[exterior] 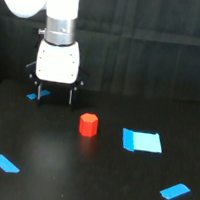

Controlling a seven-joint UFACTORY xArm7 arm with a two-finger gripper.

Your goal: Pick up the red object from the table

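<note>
a black curtain (pixel 144 42) hangs as backdrop behind everything.

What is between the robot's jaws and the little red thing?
Nothing visible. The gripper hangs open toward the exterior view's left of the red object, with only bare black table between them. The blue tape pieces lie flat, off to the sides.

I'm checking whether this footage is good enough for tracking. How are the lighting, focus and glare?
Exterior view: soft overall, edges of the red object and blue tape pieces slightly blurred; the black table is dim and merges with the dark curtain; the white arm housing is bright, near blown out; a faint reddish reflection sits under the object; the hand has dark fingers, hard to separate from the background.
</note>
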